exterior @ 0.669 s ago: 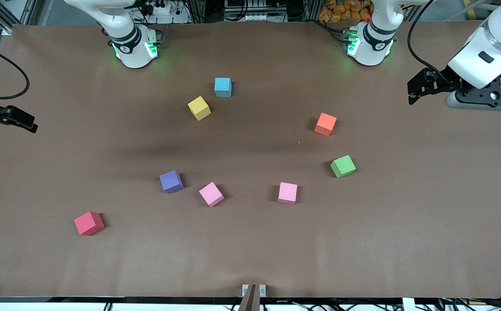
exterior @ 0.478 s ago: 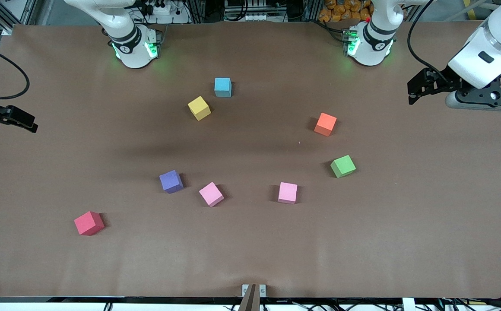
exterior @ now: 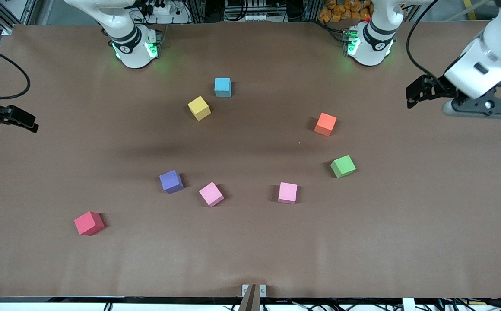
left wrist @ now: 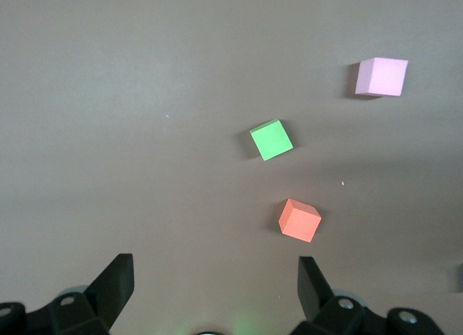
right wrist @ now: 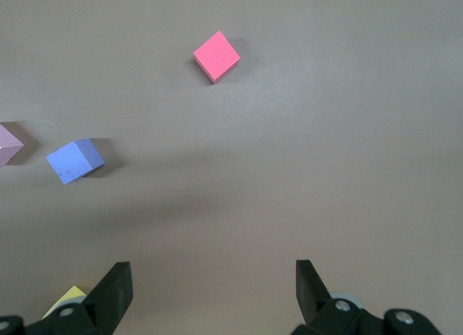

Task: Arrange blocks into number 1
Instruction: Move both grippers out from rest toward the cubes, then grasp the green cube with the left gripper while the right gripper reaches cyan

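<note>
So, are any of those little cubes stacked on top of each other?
No, each cube lies alone on the table, like the yellow cube and the light blue cube lying apart.

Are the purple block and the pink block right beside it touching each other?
Apart. The front view shows a strip of bare brown table between the purple block and the pink block beside it.

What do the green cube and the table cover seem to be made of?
Green cube: probably foam, matte; flat even colour, no glare, soft-looking edges. Table cover: looks like brown paper or thin sheet, matte; faint ripples near the front edge. Neither is certain from looks alone.
</note>
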Tool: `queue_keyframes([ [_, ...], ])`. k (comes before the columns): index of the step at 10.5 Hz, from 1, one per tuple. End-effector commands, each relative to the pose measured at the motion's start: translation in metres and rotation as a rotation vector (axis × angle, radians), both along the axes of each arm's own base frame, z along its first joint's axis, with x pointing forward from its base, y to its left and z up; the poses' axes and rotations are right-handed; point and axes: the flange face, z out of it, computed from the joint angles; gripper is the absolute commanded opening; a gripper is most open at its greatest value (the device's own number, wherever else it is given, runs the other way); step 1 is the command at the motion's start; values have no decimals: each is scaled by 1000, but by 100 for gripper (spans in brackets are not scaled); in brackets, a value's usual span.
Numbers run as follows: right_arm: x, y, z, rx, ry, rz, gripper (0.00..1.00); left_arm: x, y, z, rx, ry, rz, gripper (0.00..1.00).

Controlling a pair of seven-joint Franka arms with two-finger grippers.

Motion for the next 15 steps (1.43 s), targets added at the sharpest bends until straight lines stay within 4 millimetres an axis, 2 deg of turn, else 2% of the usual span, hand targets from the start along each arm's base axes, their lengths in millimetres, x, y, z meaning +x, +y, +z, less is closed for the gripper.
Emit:
queue_keyframes([
  [1, 12, 32, -23, 18, 12, 50, 100, 1, -7, -43, -36, 73, 19, 100],
  [3, 23, 56, -63, 19, 4, 84, 100, -2, -24, -97, -40, 70, 27, 100],
  [4, 27, 76, -84, 19, 1, 109, 100, -4, -38, -123, -39, 61, 32, 100],
  [5, 28, 91, -101, 21, -15, 135, 100, -1, -40, -146, -33, 61, 62, 100],
  [7, 16, 123, -155, 92, -30, 171, 100, 17, -45, -213, -8, 119, 141, 100],
  [8, 1, 148, -178, 108, -27, 206, 100, 22, -51, -238, -3, 132, 167, 100],
  [11, -63, 220, -225, 102, 27, 350, 100, 28, -56, -277, 42, 131, 232, 100],
  [13, -108, 259, -239, 142, 75, 330, 100, 31, -61, -294, 47, 117, 333, 100],
  [15, -149, 298, -254, 141, 122, 264, 100, 23, -62, -314, 42, 90, 392, 100],
])
